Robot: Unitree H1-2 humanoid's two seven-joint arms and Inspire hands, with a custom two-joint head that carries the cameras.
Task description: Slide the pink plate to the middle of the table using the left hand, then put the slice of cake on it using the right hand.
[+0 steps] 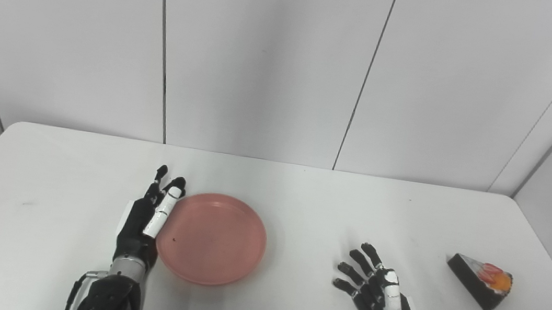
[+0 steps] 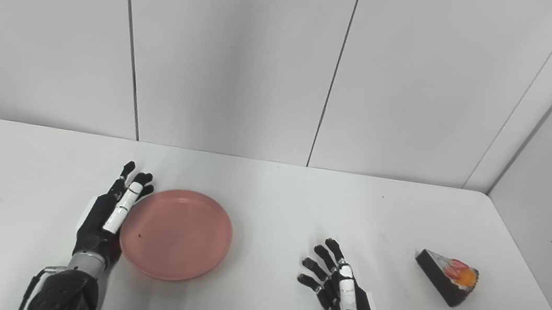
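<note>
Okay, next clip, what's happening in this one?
A humanoid robot works at a white table. Its left hand, fingers straight, rests against the left rim of a round pink plate, placed to push it sideways. The plate sits left of centre and is empty. The right hand waits open over bare tabletop, holding nothing. A dark wedge-shaped slice of cake with red and orange topping lies untouched near the table's right edge.

- The pink plate lies flat on the white surface, left of centre.
- The left hand rests edge-on against the plate's left rim, fingers straight.
- The right hand hovers with fingers spread, holding nothing.
- The slice of cake sits well apart, far right.
</note>
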